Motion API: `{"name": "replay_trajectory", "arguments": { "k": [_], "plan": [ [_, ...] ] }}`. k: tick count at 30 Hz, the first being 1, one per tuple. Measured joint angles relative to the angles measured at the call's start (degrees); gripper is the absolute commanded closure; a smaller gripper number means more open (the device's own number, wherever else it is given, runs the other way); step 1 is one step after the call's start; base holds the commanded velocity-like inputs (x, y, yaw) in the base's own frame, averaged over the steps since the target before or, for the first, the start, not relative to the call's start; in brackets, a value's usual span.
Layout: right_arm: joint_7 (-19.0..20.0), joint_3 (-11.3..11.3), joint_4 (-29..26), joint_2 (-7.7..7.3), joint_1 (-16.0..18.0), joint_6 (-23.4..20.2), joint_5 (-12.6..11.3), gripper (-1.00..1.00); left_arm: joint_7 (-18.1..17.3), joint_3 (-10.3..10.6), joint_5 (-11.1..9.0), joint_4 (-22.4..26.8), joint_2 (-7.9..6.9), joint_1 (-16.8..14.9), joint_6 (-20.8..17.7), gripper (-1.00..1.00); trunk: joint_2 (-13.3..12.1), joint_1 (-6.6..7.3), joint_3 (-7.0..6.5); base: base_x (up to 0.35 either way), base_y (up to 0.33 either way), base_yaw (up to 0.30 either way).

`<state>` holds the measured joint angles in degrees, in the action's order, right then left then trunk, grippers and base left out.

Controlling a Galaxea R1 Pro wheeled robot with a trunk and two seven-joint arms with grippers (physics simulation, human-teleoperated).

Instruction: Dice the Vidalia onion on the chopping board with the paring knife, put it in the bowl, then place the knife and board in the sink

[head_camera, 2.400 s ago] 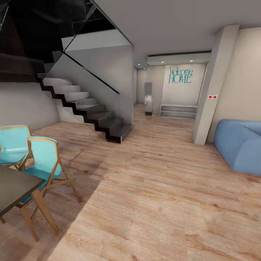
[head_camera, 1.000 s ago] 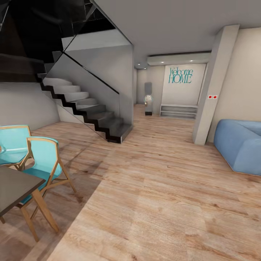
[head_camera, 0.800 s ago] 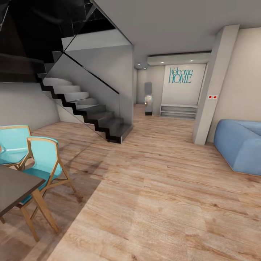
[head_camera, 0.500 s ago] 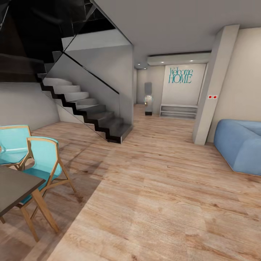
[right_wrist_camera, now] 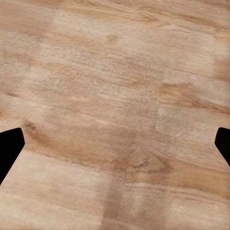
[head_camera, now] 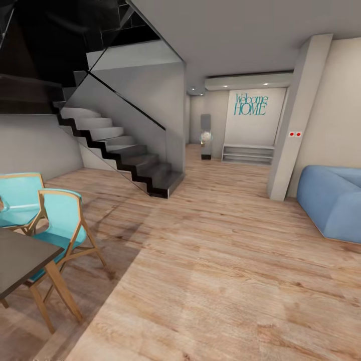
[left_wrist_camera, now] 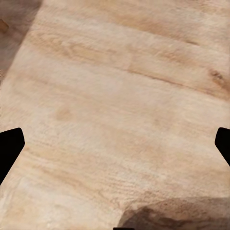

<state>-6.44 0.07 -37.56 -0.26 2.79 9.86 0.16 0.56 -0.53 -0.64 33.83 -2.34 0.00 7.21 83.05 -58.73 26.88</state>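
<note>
I am in a living area with a wood-plank floor [head_camera: 215, 271]; the kitchen, sink, Vidalia onion, chopping board, paring knife, bowl and countertop are out of view. In the left wrist view my left gripper [left_wrist_camera: 115, 148] hangs over bare floor planks, its black fingertips [left_wrist_camera: 9, 148] far apart at the picture's edges, open and empty. My right gripper [right_wrist_camera: 115, 148] is likewise open over the planks, with nothing between its fingertips [right_wrist_camera: 9, 148].
A dark staircase [head_camera: 125, 153] with a glass side rises at the left. Two turquoise chairs [head_camera: 60, 220] and a dark table [head_camera: 20, 258] stand near left. A blue sofa [head_camera: 331, 200] and a pillar [head_camera: 293, 125] are at the right. A hallway with a "Welcome HOME" sign [head_camera: 249, 104] lies ahead.
The whole head picture has shifted a few pixels to the right, so the camera has moved slightly. Nothing in the room has moved.
</note>
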Motion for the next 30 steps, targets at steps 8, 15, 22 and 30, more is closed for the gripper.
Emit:
{"name": "replay_trajectory", "arguments": {
  "k": [8,15,22,30],
  "plan": [
    [0.00,0.04,0.01,0.00,0.00,0.00,0.01,-1.00,0.00,0.09,0.09,-0.97,0.96,0.00,0.07,-1.00,0.00,0.00,0.00,0.000,0.000,0.220],
    [0.00,0.07,0.01,0.00,0.00,0.00,0.02,-1.00,-0.01,0.10,0.09,-1.30,1.10,0.00,0.09,-1.00,0.00,0.00,0.00,-0.004,0.000,0.244],
    [-0.02,0.08,0.01,0.00,0.00,0.00,0.07,-1.00,-0.08,0.19,0.22,-2.76,1.84,0.00,0.16,-1.00,-0.01,-0.03,0.00,-0.268,0.000,0.245],
    [-0.08,0.05,0.06,0.07,0.00,0.00,0.08,-1.00,-0.08,0.20,0.23,-2.97,1.89,0.00,0.15,-1.00,-0.01,-0.04,0.00,-0.337,-0.033,0.245]
  ]
}}
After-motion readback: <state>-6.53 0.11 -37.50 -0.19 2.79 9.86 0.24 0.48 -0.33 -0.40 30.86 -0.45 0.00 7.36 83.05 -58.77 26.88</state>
